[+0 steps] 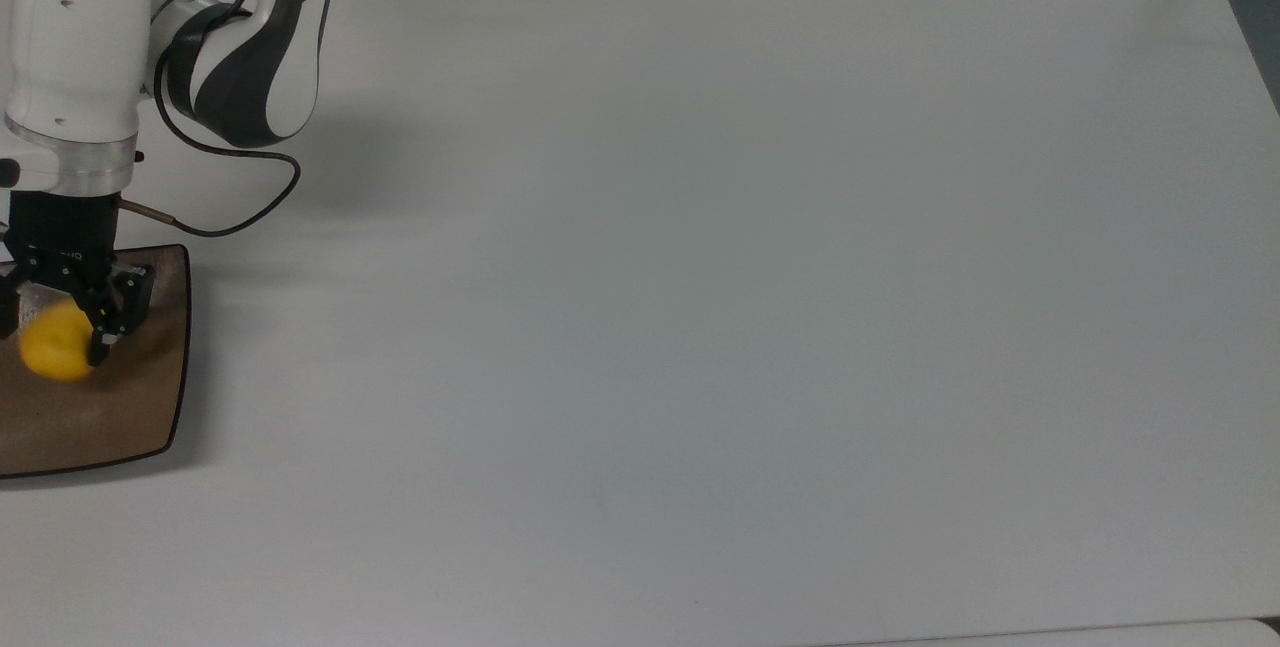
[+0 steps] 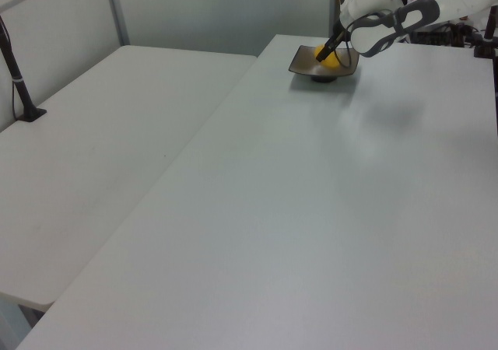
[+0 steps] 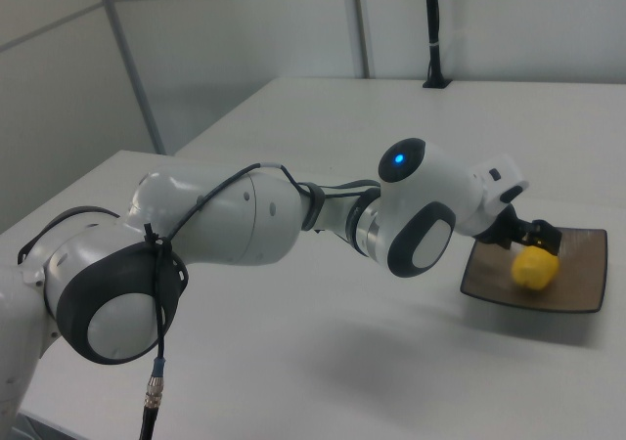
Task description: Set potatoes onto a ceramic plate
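Small yellow oval potato [image 1: 57,355] is inside the rim of glossy tan-brown square ceramic plate [image 1: 130,417], dark rim.

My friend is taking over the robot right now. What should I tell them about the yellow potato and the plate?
Gripper: opening to let go of the potato, fingers on either side of it.
Potato: down over the brown plate, inside its rim; in the right view it looks to sit on the plate or just above it. I cannot tell if it is touching.
Plate: near the top view's left edge of the white table.
Done: potato picked up and carried to the plate.
Left: finish opening the fingers, then lift the arm away.
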You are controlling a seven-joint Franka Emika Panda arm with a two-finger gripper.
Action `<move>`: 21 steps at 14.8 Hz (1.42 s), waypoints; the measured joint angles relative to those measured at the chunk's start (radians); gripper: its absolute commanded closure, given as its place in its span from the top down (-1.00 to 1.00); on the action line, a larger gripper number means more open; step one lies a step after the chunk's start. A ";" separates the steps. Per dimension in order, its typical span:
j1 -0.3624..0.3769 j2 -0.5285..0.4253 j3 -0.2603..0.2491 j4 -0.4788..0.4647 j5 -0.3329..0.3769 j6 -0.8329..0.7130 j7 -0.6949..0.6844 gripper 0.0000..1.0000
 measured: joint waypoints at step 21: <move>0.254 -0.806 0.009 -0.228 0.014 -1.145 0.122 1.00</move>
